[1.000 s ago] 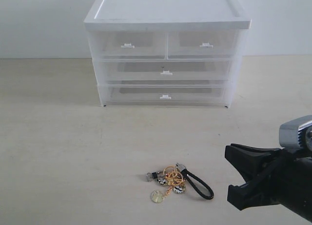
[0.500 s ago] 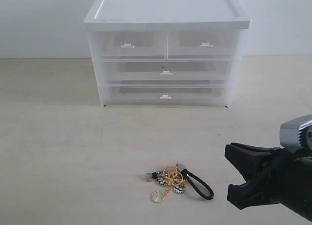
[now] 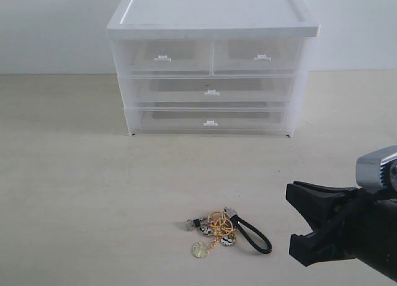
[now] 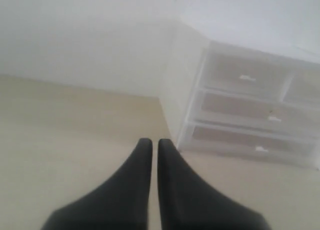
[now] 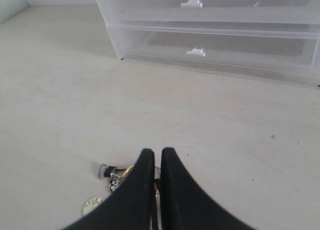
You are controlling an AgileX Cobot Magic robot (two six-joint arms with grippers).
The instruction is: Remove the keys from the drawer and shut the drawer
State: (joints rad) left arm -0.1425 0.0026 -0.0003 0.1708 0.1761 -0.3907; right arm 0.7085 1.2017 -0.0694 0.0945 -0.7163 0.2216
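Beige tabletop point(image 3: 74, 174) is carrying everything, running out under and ahead of both grippers. White translucent cabinet point(image 3: 211, 25) is sitting well ahead of the right gripper point(image 5: 156, 154), across open table from it. From the left gripper point(image 4: 151, 142) it is sitting ahead and off to one side. Lowest-tier drawer point(image 3: 248, 120) is sitting flush with the tiers above it, fronts lining up, so it is reading as closed. Nothing is showing inside through the plastic, though the plastic is cloudy. Right gripper is hanging well above the table, jaws pinched to a thin slit, gripping nothing. Left gripper is looking the same in its wrist view: fingers nearly touching, nothing between them, bare table beneath. It is not showing in the exterior view. Smallest, the keys point(image 3: 220, 231) are lying loose on the table, out of the drawer, just beside and well under the right gripper's fingertips but apart from them, and well short of the cabinet. Judging the step: both halves of the task are looking done, keys out and drawer shut, so the arms are probably idling or parking. Next move, if any, is calling for little: backing off without snagging the black cord loop point(image 3: 255, 237) or nudging the bunch, and leaving the drawer tab point(image 3: 211, 122) alone.
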